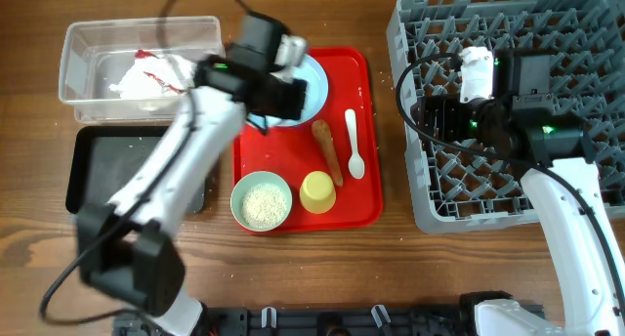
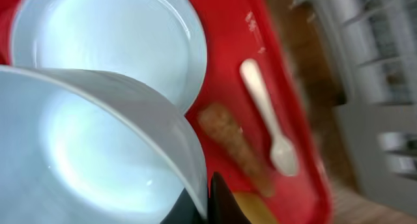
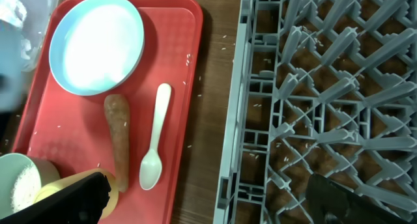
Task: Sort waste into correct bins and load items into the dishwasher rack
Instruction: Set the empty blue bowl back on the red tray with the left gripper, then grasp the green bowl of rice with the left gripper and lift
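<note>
left wrist view: blue bowl point(image 2: 98, 146) running off the left and bottom edges; carrot point(image 2: 234, 146) and rack point(image 2: 384, 87) smearing into blur; left gripper point(image 2: 203, 210) showing both fingertips | overhead: left arm point(image 1: 186, 150) covering part of plate point(image 1: 314, 82) and black tray point(image 1: 98, 170) | right wrist view: left edge cutting green bowl point(image 3: 13, 182); right gripper point(image 3: 212, 201) finger point(image 3: 71, 198) hiding much of yellow cup point(image 3: 52, 183)

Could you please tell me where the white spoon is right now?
In the overhead view the spoon lies flat on the red tray, near its right edge, between the carrot and the grey rack.
</note>
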`<state>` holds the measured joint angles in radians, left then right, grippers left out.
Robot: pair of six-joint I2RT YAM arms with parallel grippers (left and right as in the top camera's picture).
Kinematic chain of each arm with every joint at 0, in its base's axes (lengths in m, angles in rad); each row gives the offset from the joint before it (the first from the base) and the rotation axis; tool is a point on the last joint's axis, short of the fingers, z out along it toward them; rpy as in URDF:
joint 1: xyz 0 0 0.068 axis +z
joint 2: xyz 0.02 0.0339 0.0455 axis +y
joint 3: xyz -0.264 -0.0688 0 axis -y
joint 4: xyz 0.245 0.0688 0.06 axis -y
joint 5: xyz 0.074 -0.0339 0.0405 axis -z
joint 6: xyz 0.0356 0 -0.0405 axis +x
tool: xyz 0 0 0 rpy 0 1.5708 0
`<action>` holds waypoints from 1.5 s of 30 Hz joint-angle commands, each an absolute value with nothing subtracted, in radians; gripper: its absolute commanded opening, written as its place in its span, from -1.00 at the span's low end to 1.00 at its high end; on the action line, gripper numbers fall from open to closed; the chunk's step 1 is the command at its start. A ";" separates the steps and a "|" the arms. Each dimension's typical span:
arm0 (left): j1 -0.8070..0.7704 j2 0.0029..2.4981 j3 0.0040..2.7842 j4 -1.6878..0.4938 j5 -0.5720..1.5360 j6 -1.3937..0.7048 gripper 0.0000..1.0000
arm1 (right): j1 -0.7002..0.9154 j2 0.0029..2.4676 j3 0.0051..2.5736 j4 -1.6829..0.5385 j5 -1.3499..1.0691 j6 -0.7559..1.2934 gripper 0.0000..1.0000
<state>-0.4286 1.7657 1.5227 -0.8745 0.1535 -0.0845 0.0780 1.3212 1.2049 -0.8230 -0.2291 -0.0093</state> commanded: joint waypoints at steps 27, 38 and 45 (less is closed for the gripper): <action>-0.591 1.798 1.361 -1.341 0.056 -0.411 0.29 | 0.081 1.339 1.216 -0.828 -0.242 -0.015 0.99; -0.655 1.787 1.083 -1.000 0.064 -0.401 -0.14 | 0.081 1.339 1.215 -0.828 -0.265 -0.015 0.99; -0.652 1.787 1.115 -0.983 0.059 -0.401 -0.92 | 0.081 1.339 1.215 -0.828 -0.264 -0.015 0.99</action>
